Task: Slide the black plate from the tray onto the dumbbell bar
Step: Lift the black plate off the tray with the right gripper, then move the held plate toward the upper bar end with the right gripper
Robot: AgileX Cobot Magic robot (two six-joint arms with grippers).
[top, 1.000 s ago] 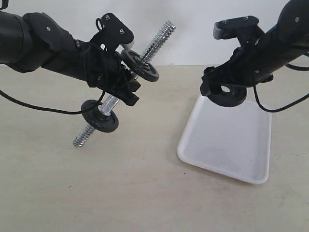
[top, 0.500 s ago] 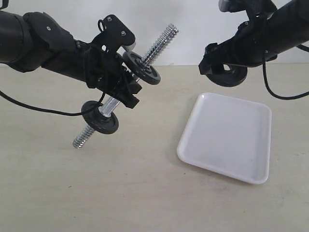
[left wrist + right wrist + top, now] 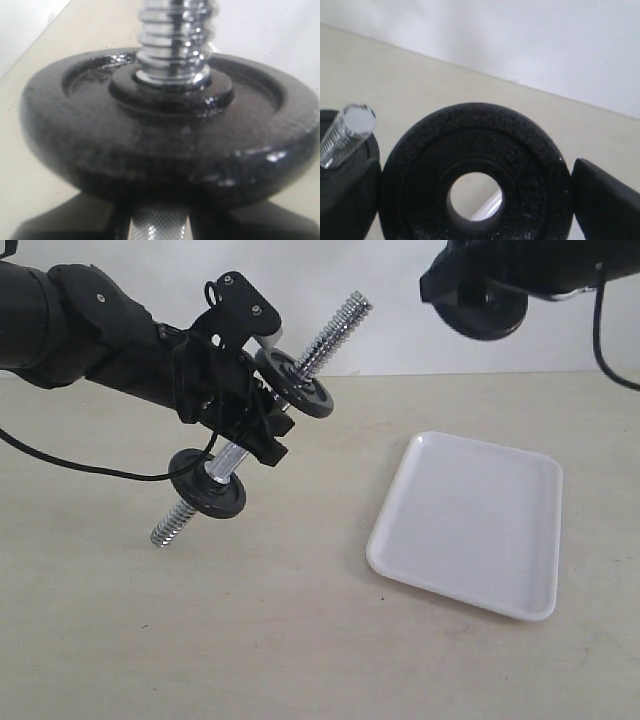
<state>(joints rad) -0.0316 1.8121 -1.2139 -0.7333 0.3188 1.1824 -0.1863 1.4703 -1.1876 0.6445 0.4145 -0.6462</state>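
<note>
Exterior view: right fingers (image 3: 437, 287) hold the plate (image 3: 487, 312) aloft, clear of the tray (image 3: 470, 525); left fingers (image 3: 266, 440) clamp the tilted bar (image 3: 330, 328). Right wrist view adds the bar's end beside the plate.

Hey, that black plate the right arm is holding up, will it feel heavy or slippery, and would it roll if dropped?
Probably heavy for its size: the plate looks like thick solid metal. Its grainy surface should slip little in the right pincer. Being round, it might roll if dropped on edge.
</note>
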